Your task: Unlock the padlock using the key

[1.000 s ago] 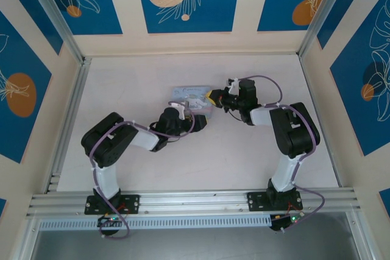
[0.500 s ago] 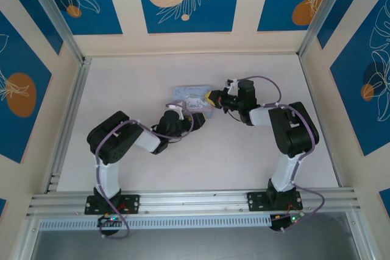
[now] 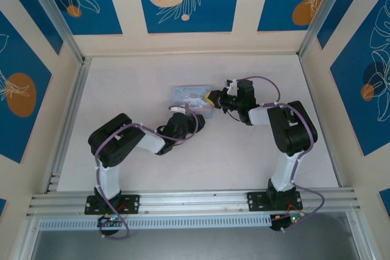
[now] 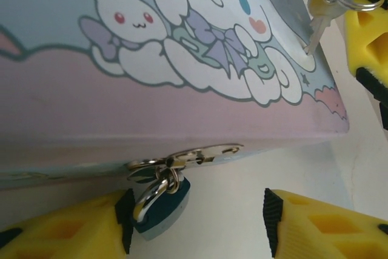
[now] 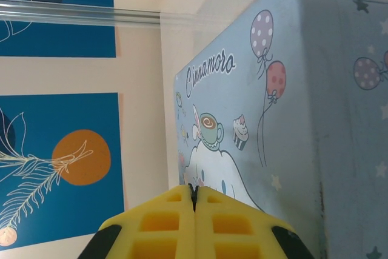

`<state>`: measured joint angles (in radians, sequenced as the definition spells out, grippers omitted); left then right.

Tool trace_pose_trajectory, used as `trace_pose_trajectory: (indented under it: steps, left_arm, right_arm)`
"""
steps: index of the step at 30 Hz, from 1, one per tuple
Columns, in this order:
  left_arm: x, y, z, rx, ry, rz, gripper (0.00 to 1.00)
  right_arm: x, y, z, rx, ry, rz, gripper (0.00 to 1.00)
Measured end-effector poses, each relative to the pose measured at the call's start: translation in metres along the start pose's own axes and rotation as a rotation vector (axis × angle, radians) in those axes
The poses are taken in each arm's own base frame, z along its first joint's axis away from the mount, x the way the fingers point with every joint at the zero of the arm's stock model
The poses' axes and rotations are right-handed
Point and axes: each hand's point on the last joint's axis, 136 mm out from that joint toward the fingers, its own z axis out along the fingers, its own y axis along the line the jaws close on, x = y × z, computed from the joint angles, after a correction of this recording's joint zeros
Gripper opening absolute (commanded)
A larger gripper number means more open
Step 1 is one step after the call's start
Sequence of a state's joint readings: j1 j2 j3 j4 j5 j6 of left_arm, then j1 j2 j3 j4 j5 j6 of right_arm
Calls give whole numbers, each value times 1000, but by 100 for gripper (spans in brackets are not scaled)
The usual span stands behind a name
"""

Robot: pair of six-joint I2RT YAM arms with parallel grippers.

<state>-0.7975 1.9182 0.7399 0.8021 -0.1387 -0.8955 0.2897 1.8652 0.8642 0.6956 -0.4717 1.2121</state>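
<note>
The small dark blue padlock point(image 4: 160, 209) hangs by its silver shackle from the hasp point(image 4: 185, 157) on the front of the pale cartoon tin point(image 4: 182, 89). My left gripper point(image 4: 197, 222) is open around it, and the padlock lies close against the left pad point(image 4: 125, 222); the right pad is well apart. The small metal key point(image 4: 320, 16) with its ring sticks out of my right gripper's yellow fingers point(image 4: 367, 25), its tip over the tin's lid corner. In the right wrist view my right gripper point(image 5: 194, 197) is shut over the tin point(image 5: 273, 107). From above, the tin point(image 3: 186, 94) sits between the left gripper point(image 3: 194, 120) and the right gripper point(image 3: 213, 97).
The tin lies mid-table on the pale surface point(image 3: 140, 83). Aluminium rails point(image 3: 67, 108) and blue-patterned walls ring the work area. Both arms' elbows reach in from the near edge.
My left arm has hardly moved, its gripper still at the tin's front. The right gripper has stayed still over the tin.
</note>
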Motion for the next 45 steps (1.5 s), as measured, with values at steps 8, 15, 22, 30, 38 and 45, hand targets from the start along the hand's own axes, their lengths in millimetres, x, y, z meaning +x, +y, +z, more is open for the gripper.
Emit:
trace_pose_trajectory:
  steps: [8, 15, 22, 30, 38, 45]
  left_arm:
    - [0, 5, 4, -32, -4, 6, 44]
    - [-1, 10, 7, -60, -18, 3, 34]
    - [0, 12, 9, -70, -21, -9, 19]
    - [0, 10, 10, -64, -22, -12, 14]
    - [-1, 9, 11, -63, -23, -16, 0]
    - [3, 4, 9, -45, 8, -21, 0]
  right_arm:
    - [1, -5, 2, 8, 3, 8, 0]
    - [1, -5, 2, 8, 4, 12, 0]
    - [1, -6, 2, 8, 4, 12, 0]
    - [1, -9, 3, 11, 6, 15, 0]
    - [1, -8, 3, 9, 8, 17, 0]
    - [-2, -5, 0, -4, 9, 27, 0]
